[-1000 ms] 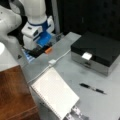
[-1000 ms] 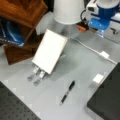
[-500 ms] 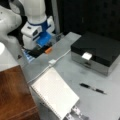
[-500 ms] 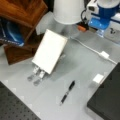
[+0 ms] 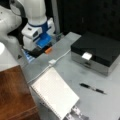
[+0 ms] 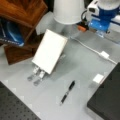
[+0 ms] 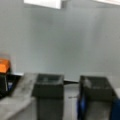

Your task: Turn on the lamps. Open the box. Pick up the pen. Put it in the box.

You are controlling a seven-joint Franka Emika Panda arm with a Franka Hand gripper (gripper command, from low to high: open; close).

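In a front view, the pen (image 6: 67,92) lies on the table (image 6: 82,65), beside the shut box (image 6: 107,97).

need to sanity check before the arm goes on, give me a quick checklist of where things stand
1. Claw holds nothing: ok; fingers apart, only bare grey tabletop between them.
2. Claw position: ok; raised near the small orange block, at the table's far edge.
3. Wide flat black box with white-silver latch: not ok, lid shut.
4. Thin black pen: not ok, lying on the table in front of the box, not in it.
5. Pale grey-white lamp shade lit: cannot tell.
6. White flat panel on its stand: ok, apart from the pen.
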